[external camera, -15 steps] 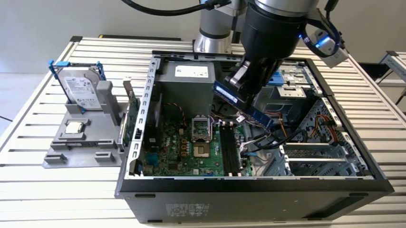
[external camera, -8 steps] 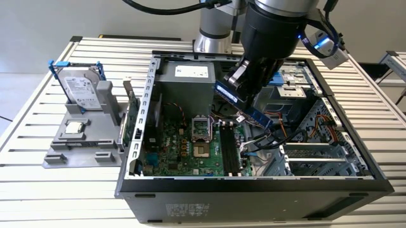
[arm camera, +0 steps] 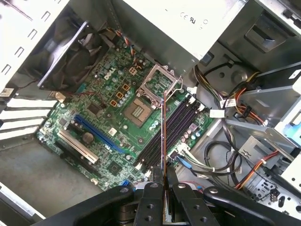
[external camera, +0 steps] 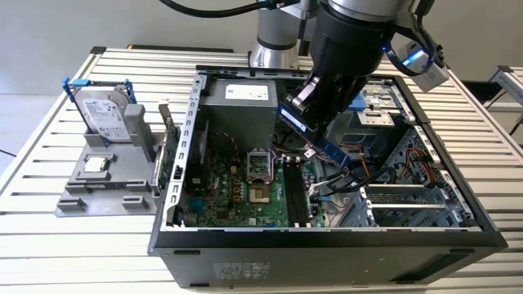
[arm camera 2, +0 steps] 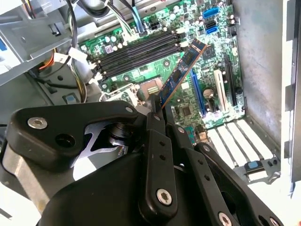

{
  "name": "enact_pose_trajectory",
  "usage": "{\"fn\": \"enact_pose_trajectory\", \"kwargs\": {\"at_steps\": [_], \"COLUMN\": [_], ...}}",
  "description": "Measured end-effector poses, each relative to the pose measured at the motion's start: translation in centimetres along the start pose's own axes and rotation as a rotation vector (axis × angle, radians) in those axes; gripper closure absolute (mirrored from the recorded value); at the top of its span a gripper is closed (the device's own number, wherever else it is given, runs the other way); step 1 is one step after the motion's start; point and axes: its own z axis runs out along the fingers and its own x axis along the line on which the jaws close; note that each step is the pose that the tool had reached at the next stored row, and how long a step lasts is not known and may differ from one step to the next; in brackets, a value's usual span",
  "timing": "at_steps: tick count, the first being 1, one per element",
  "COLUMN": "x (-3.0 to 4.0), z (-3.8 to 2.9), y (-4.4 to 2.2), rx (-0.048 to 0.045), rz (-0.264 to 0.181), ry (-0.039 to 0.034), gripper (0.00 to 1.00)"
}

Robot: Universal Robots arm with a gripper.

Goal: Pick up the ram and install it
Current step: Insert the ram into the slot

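Ram [arm camera 2: 183,70] hangs tilted, clenched in my gripper [arm camera 2: 157,106] | carry step, one o'clock of black slots [external camera: 296,195], exterior view | seating calls for levelling, alignment

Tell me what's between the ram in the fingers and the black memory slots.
Nothing solid. In the exterior view the ram hangs tilted above the black slots, with only open air between them.
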Motion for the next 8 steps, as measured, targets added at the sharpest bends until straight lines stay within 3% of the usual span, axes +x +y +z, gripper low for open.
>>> {"fn": "enact_pose_trajectory", "kwargs": {"at_steps": [8], "x": [0.00], "z": [0.00], "y": [0.00], "rx": [-0.0013], "rz": [0.054], "ry": [-0.0009], "gripper": [1.00]}}
